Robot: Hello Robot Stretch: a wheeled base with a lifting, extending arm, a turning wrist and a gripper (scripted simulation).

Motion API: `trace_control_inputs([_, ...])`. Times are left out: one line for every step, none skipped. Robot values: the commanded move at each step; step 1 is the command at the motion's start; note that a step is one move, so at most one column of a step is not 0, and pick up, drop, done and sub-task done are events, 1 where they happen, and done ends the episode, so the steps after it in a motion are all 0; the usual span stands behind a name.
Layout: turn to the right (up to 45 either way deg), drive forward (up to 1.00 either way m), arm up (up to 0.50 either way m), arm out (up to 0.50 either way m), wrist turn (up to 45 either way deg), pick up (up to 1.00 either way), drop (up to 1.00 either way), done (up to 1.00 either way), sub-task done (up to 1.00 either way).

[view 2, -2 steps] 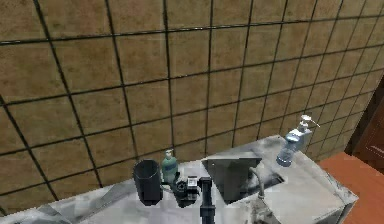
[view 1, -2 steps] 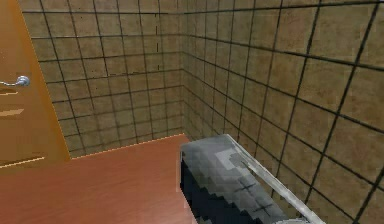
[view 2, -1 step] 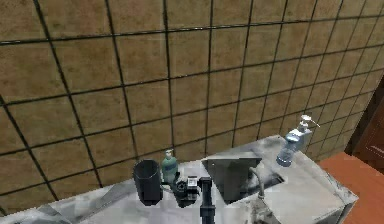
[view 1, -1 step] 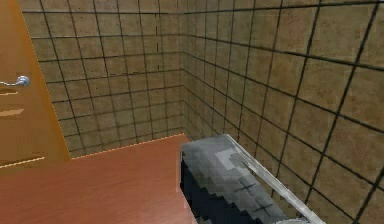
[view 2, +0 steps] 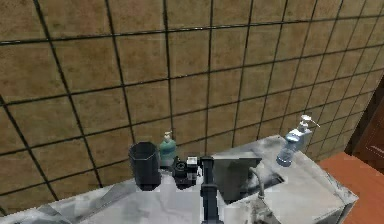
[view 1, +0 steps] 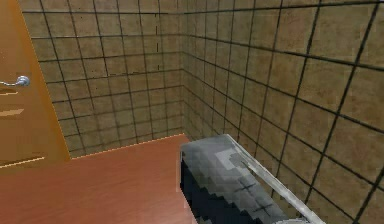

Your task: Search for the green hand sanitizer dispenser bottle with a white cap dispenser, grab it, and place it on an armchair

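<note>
A dark, straight-sided cup [view 2: 143, 165] stands on the grey marbled bench [view 2: 318, 188]; its contents cannot be made out. Just beside it, nearer the brown tiled wall [view 2: 90, 80], the small green bottle [view 2: 167, 152] with a pale cap stands upright. A square sink basin [view 2: 236, 176] is sunk into the bench, its inside dark. Toward the arm side view's right, a clear bluish bottle [view 2: 294, 143] with a pump top stands near the wall. The dark arm [view 2: 208, 202] rises to the claw [view 2: 182, 172], close by the green bottle; whether it touches or grips anything cannot be told. In the forward view, an orange wooden door [view 1: 25, 90] with a silver handle [view 1: 18, 82] meets a reddish floor [view 1: 100, 180].
</note>
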Motion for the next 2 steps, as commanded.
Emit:
trace_control_inputs([0.0, 0.00, 0.34, 0.00, 0.0, 0.00, 0.00, 0.00, 0.00])
trace_control_inputs([0.0, 0.00, 0.00, 0.00, -45.0, 0.00, 0.00, 0.00, 0.00])
